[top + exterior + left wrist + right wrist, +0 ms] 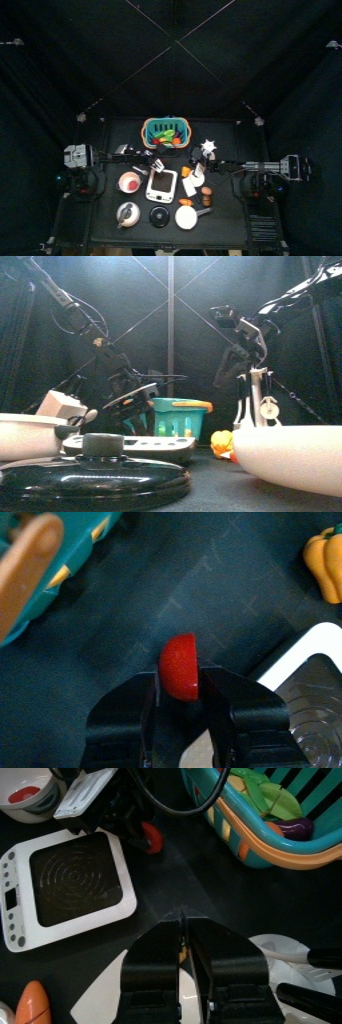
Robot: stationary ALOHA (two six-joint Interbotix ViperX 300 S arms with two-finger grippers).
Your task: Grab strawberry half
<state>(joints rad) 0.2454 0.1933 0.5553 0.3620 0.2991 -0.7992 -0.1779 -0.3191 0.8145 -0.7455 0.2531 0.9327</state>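
Now the left end effector (179,687) sits low over the dark surface (201,592), its 2 jaws bracketing the strawberry half (181,666); the jaws stand part-way in, close to the fruit's sides, but contact is not clear, so no firm hold can be claimed. Strawberry half lies on the surface between the teal basket (54,572) and the white toy cooktop (310,677), just beside the cooktop's corner.

Risks, as judged:
- Fruit is rounded and slick-looking; jaws pinching off-centre could squirt it out forward.
- Jaw tips near the surface may scrape or stall.
- Cooktop edge is close; a sideways drift could nudge it.

Right end effector (185,953) rests apart over the surface near the cooktop, jaws narrow, nothing seen between them.

Hard to read:
- Fruit's lower end is hidden by the jaws.
- Top view shows the items too small to separate.
- Front view is blocked by a pot lid (94,471) and a white bowl (297,461); strawberry not visible there.
- Orange-yellow toy pepper (323,562) is cut off at the frame edge.
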